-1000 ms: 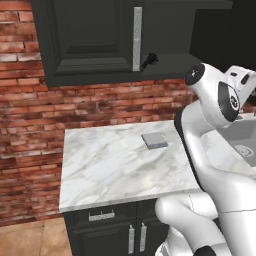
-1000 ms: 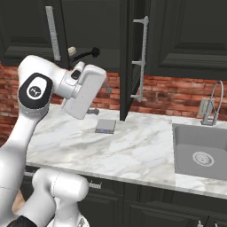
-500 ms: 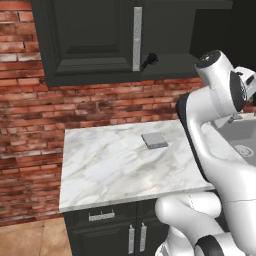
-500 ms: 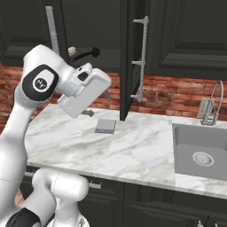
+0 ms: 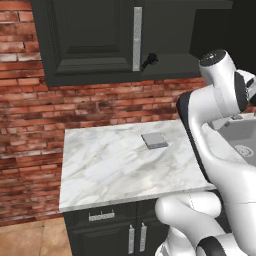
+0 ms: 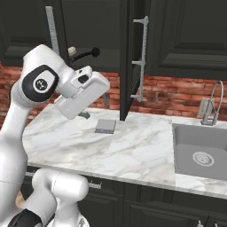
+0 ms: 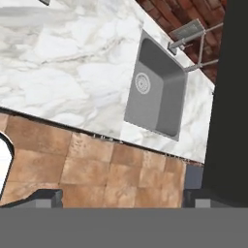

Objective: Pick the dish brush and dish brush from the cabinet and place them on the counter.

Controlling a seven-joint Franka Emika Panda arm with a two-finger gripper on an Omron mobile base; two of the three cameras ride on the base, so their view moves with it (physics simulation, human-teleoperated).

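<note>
The black dish brush (image 6: 85, 54) lies on the dark shelf of the cabinet (image 6: 26, 26), its head lying back from the front edge; it also shows as the black dish brush (image 5: 149, 61) beside the cabinet's (image 5: 90, 40) silver bar handle. A cream dish brush (image 6: 72, 49) with a round disc stands just left of it on the same shelf. My gripper (image 6: 95, 107) hangs open and empty below the shelf, above the counter (image 6: 133, 155), with its hand tilted. In the hand view my gripper (image 7: 123, 198) points down at the counter (image 7: 58, 63) edge and floor.
A flat grey square pad (image 6: 105, 126) lies on the marble near the wall. The open cabinet door (image 6: 126, 57) stands edge-on right of my hand, with its long handle (image 6: 142, 57). A sink (image 6: 201, 155) and faucet (image 6: 213, 104) sit to the right.
The arm has risen a little and the hand has turned slightly. The brushes and the pad have not moved, and the jaws stay wide apart.
</note>
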